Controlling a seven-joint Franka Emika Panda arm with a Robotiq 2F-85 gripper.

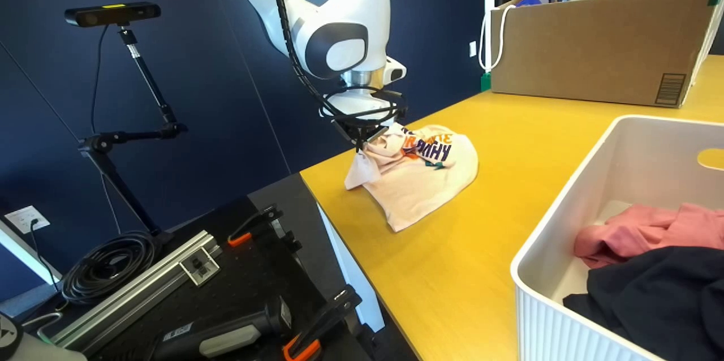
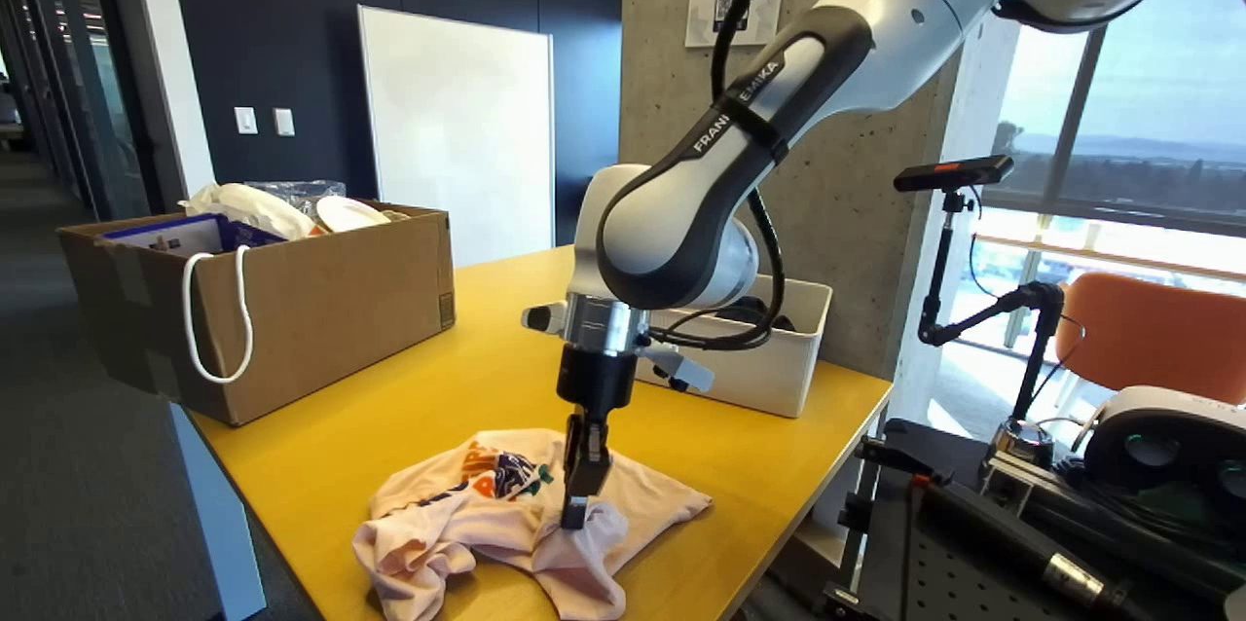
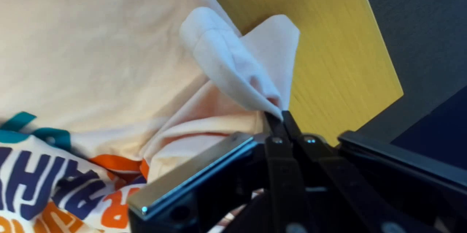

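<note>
Stands over the yellow table (image 1: 481, 253) in an exterior view, with room toward the cardboard box (image 1: 577, 50) far right and the white bin (image 1: 543, 327) near right; holds the pale shirt (image 1: 421, 197), lying just inside the far-left edge, pinched by one fold in the pincer (image 3: 280, 119).

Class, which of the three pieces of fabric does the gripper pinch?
The pale printed fabric on the yellow table: the gripper pinches its edge, while pink fabric and dark fabric lie in the white bin.

A whiteboard (image 2: 458, 139) and camera stand (image 1: 99, 144) suggest an office-like lab.
</note>
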